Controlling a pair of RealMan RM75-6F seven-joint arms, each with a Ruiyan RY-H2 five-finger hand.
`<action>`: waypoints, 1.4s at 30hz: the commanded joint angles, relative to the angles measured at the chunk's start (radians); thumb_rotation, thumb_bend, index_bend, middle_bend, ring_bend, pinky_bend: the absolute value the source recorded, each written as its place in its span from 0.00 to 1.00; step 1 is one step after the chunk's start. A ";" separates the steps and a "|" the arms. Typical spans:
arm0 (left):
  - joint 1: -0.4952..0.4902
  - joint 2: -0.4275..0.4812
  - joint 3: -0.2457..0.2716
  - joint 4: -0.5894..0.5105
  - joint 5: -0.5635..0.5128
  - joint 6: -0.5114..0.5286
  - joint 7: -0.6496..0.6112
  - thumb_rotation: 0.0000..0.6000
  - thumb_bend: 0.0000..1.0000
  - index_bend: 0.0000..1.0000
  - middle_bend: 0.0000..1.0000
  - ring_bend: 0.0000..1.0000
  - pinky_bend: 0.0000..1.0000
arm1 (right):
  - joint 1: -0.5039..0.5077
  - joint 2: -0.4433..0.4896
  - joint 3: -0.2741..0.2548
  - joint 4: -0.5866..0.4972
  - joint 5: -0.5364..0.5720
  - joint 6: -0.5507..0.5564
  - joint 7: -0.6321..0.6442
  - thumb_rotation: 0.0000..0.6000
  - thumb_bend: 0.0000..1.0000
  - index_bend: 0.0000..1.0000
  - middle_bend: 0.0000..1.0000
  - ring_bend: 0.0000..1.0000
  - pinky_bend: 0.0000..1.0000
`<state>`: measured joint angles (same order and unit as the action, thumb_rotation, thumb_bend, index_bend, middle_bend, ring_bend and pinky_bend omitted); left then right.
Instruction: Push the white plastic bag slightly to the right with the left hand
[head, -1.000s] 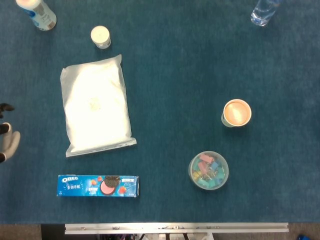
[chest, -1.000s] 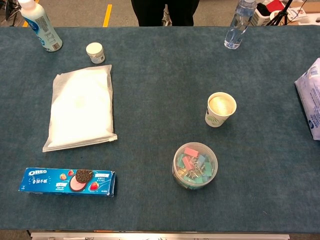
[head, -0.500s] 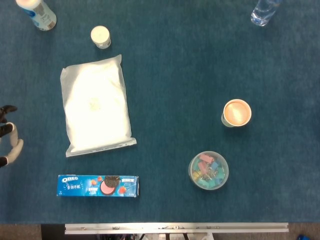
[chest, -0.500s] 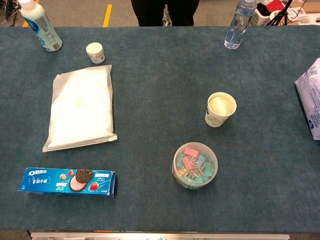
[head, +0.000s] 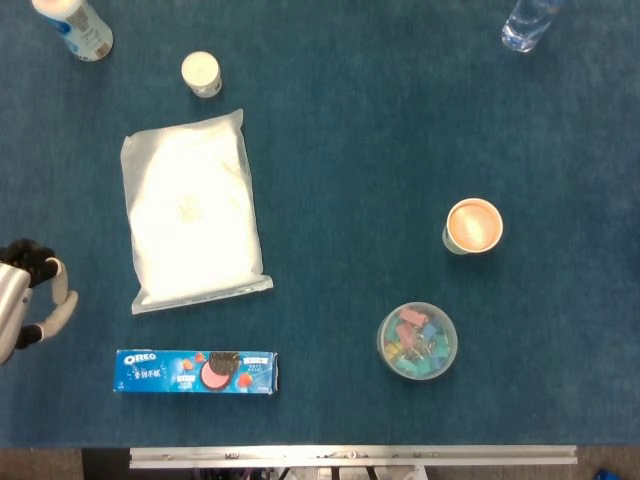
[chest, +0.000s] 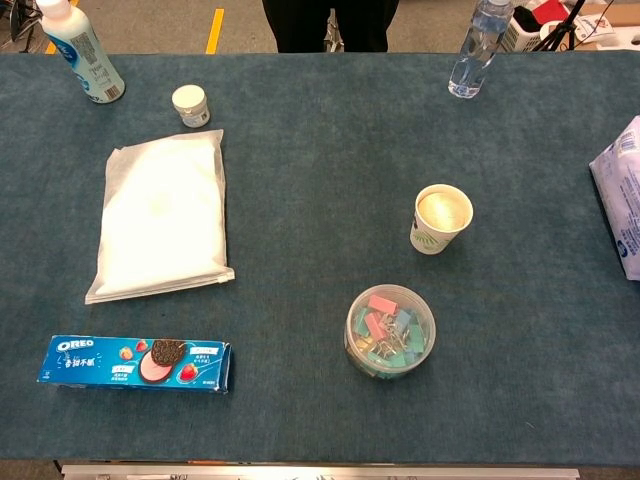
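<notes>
The white plastic bag (head: 193, 210) lies flat on the blue table cloth at the left, long side running front to back; the chest view shows the bag (chest: 160, 215) too. My left hand (head: 28, 295) reaches in at the left edge of the head view, well to the left of the bag's lower corner and apart from it. Its pale fingers (head: 62, 292) are curved and apart, holding nothing. The chest view does not show this hand. My right hand is out of both views.
An Oreo box (head: 195, 371) lies in front of the bag. Behind it stand a small white jar (head: 201, 73) and a milk bottle (head: 75, 25). A paper cup (head: 473, 226), a tub of clips (head: 417, 340) and a water bottle (head: 527, 22) stand to the right. A white-blue package (chest: 620, 200) lies at the right edge.
My left hand has come further into the head view from the left edge, moving right toward the bag. The bag has not moved.
</notes>
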<state>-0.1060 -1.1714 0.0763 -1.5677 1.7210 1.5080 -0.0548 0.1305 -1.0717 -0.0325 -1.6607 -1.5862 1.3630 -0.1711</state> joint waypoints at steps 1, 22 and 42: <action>-0.002 -0.003 0.001 0.003 -0.002 -0.004 -0.005 1.00 0.32 0.46 0.55 0.40 0.58 | -0.001 0.001 0.001 0.000 -0.002 0.003 0.003 1.00 0.21 0.36 0.43 0.28 0.37; -0.186 -0.115 -0.029 0.024 -0.057 -0.318 0.086 1.00 0.17 0.44 0.46 0.36 0.49 | -0.016 0.015 0.009 -0.012 -0.025 0.054 0.019 1.00 0.21 0.38 0.43 0.28 0.37; -0.280 -0.184 -0.061 0.020 -0.160 -0.437 0.154 0.69 0.07 0.22 0.13 0.12 0.28 | -0.021 0.025 0.011 -0.018 -0.030 0.062 0.035 1.00 0.21 0.38 0.44 0.28 0.37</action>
<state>-0.3857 -1.3534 0.0159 -1.5505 1.5619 1.0684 0.1012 0.1096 -1.0461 -0.0212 -1.6788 -1.6167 1.4252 -0.1353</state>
